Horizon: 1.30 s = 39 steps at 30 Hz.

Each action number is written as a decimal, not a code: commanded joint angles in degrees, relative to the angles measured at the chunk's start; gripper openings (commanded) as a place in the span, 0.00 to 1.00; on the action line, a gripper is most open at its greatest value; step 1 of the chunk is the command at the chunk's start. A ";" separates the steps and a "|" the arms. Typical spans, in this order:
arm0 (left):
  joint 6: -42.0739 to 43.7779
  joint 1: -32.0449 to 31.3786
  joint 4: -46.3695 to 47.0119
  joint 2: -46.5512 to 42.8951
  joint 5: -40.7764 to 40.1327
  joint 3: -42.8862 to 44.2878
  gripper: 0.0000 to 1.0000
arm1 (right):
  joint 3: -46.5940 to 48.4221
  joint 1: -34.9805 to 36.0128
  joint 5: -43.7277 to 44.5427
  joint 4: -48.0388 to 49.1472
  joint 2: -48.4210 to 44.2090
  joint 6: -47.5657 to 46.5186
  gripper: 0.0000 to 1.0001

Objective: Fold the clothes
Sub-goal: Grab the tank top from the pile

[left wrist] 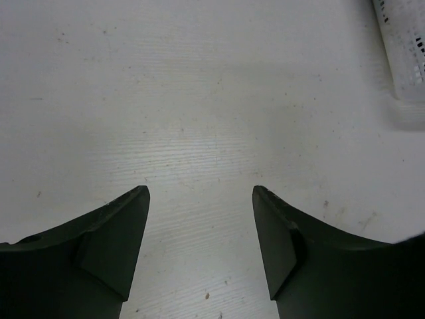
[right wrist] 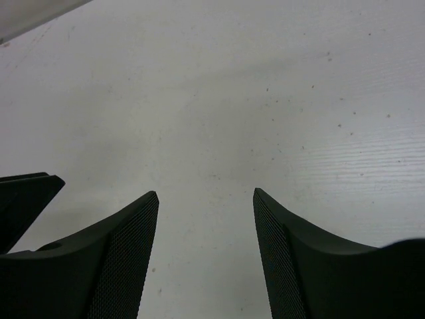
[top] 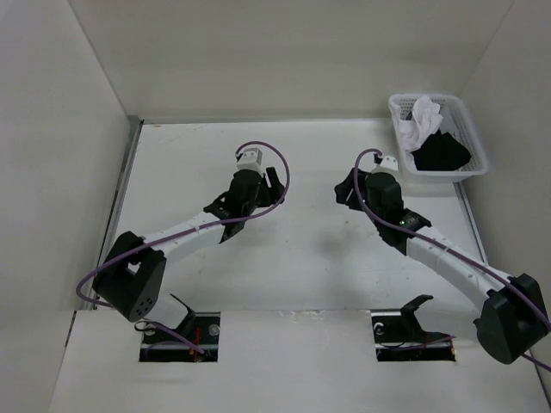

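A soft white garment (top: 424, 120), crumpled so its cut is hard to tell, is lying in the white plastic lattice basket (top: 476, 146) at the table's (top: 310, 267) far right corner, touching a black cloth (top: 442, 153). The left gripper (left wrist: 199, 199) and right gripper (right wrist: 206, 196) are hovering, jaws released, gripping nothing, over the matte speckled tabletop.

A white table (top: 310, 275) sits boxed in by plain off-white walls (top: 293, 52) at the left, back and right. Its surface is lightly speckled and evenly lit.
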 commanded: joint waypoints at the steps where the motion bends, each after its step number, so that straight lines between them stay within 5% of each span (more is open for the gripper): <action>1: -0.49 0.61 3.06 -1.78 2.22 0.22 0.63 | 3.44 -0.47 -0.41 3.83 1.01 -0.41 0.59; 7: 0.82 -0.09 8.59 -4.51 2.14 -5.48 0.60 | 10.73 -2.66 -0.50 3.84 5.23 -2.86 0.16; 9: 1.09 -0.71 12.18 -5.47 2.40 -7.77 0.44 | 13.80 -5.81 -0.59 3.05 6.46 -3.83 0.06; 11: 2.14 -1.76 14.48 -6.44 2.49 -9.09 0.17 | 17.66 -10.64 0.55 1.90 8.74 -5.41 0.04; 12: 2.66 -2.29 15.01 -6.71 2.32 -9.36 0.11 | 19.34 -13.02 0.99 1.38 9.89 -5.51 0.03; 16: 3.73 -3.26 16.51 -6.36 1.00 -10.50 0.08 | 27.25 -23.74 0.91 -1.53 16.65 -4.45 0.07; 24: 2.41 -2.12 19.49 -4.69 1.79 -11.91 0.44 | 42.02 -34.30 -0.94 -6.18 33.79 -4.72 0.43; 39: 0.83 -1.85 21.69 -1.61 4.16 -11.73 0.47 | 45.98 -40.63 -8.67 -4.08 46.10 -4.28 0.48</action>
